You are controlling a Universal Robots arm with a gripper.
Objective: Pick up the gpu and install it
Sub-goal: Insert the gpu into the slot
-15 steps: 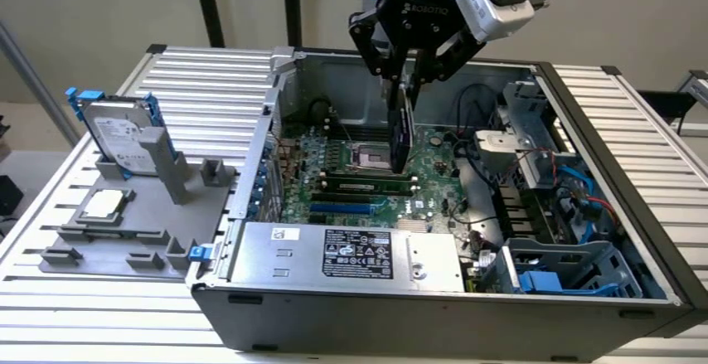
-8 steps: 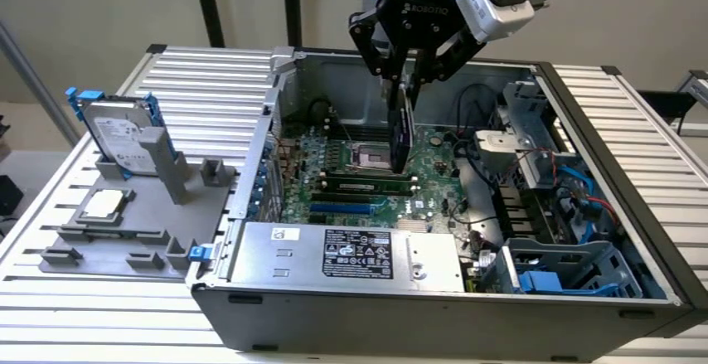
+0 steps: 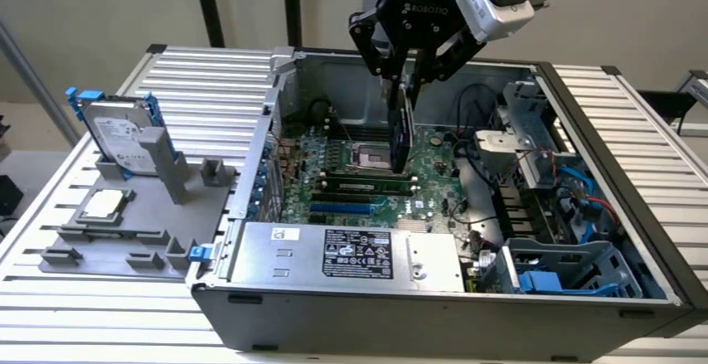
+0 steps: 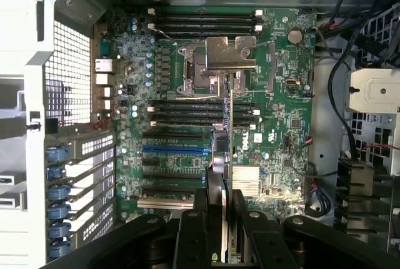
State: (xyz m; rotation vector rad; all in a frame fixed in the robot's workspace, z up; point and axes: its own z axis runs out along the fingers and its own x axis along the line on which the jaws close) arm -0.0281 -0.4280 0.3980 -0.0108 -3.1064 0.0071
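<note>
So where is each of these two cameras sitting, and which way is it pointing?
Exterior view: sits off the arm, above the open grey metal computer case, looking down at a slant; the black gripper shows, closed on the thin flat dark-faced gpu card.
Wrist view: rides on the wrist, looking straight down past the gripper's black fingers onto the green motherboard.
Shared: both see the gripper, the gpu card edge-on and the motherboard beneath it.

Thin dark gpu [image 3: 404, 132] hangs upright above motherboard [image 3: 432, 165].
</note>
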